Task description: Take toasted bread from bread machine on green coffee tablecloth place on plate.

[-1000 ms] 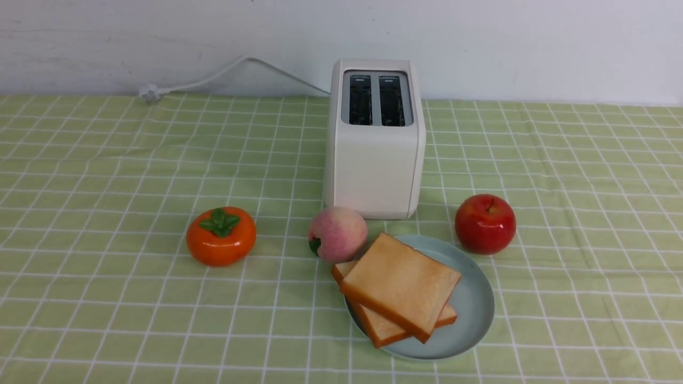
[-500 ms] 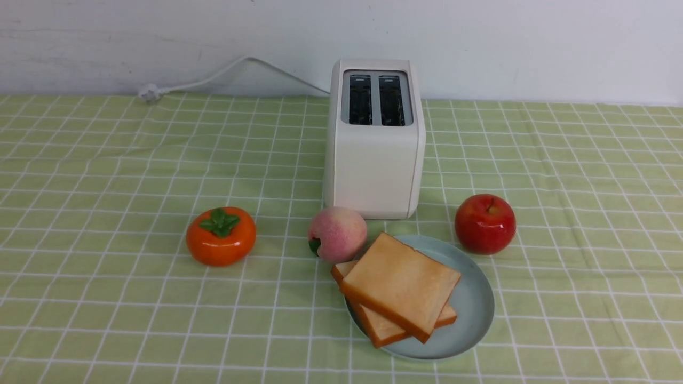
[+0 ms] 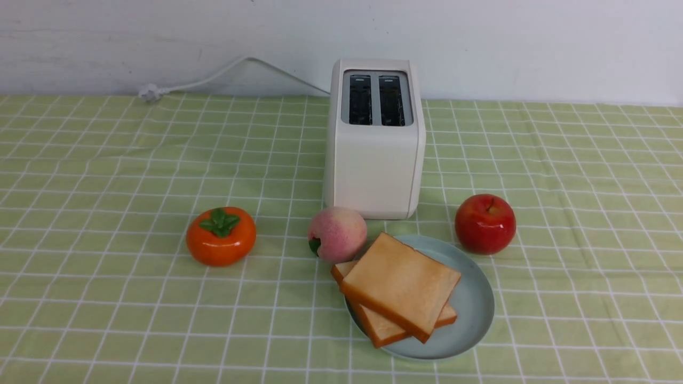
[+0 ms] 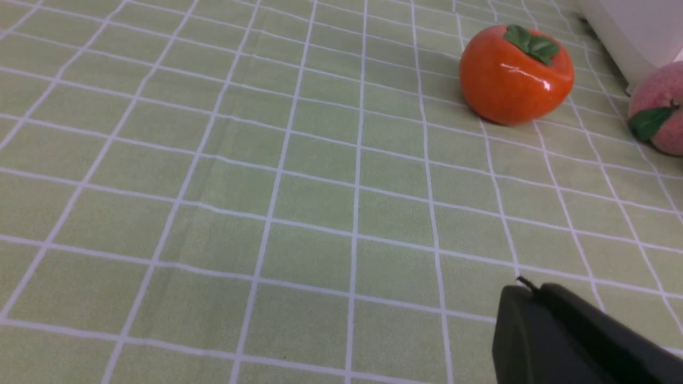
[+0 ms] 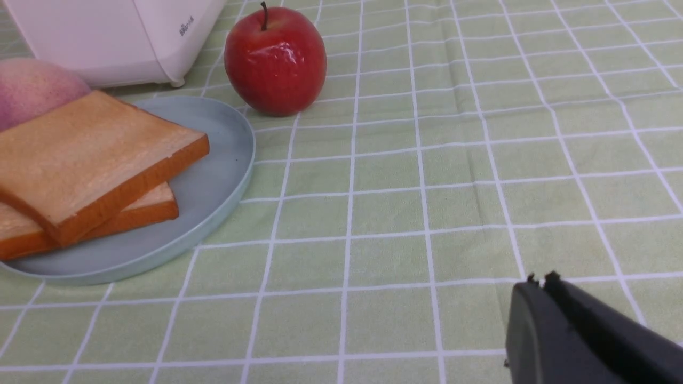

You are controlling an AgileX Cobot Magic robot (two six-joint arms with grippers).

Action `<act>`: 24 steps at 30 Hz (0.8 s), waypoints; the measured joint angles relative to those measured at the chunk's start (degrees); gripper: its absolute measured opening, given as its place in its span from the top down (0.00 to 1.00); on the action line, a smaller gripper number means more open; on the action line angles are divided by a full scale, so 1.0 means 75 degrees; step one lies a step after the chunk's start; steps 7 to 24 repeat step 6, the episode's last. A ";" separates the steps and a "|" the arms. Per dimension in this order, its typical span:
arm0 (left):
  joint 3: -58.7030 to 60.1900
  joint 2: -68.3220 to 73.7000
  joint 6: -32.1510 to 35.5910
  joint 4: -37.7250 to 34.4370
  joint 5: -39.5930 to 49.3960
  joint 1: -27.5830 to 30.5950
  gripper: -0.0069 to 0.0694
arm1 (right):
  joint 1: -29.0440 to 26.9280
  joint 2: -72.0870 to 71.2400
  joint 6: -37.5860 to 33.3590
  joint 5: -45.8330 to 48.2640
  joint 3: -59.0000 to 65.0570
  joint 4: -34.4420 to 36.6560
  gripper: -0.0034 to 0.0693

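The left gripper [image 4: 525, 290], a dark pair of fingers pressed together with nothing between them, hangs over bare cloth, well apart from the glossy orange persimmon [image 4: 515, 74]. The right gripper [image 5: 539, 281] looks the same, its dark fingers all but touching and holding nothing, out over the cloth well clear of the round light blue plate [image 5: 224, 160]. Across the last second nothing in the front view has shifted, and neither arm shows in it. Both thick golden slices of toasted bread [image 3: 399, 282] lie stacked and skewed on the plate, beside the fuzzy pink peach [image 3: 337, 233] and near the shiny red apple [image 3: 485, 223]. The boxy white bread machine [image 3: 375, 160] stands behind on the light yellow-green checked tablecloth [image 3: 106, 176], both dark slots vacant. By that layout the task looks complete, with the arms drawn back.
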 joint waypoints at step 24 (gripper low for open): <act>0.0000 0.0000 0.0000 0.0000 0.0000 0.0000 0.92 | 0.0000 0.0000 0.0000 0.0000 0.0000 0.0000 0.94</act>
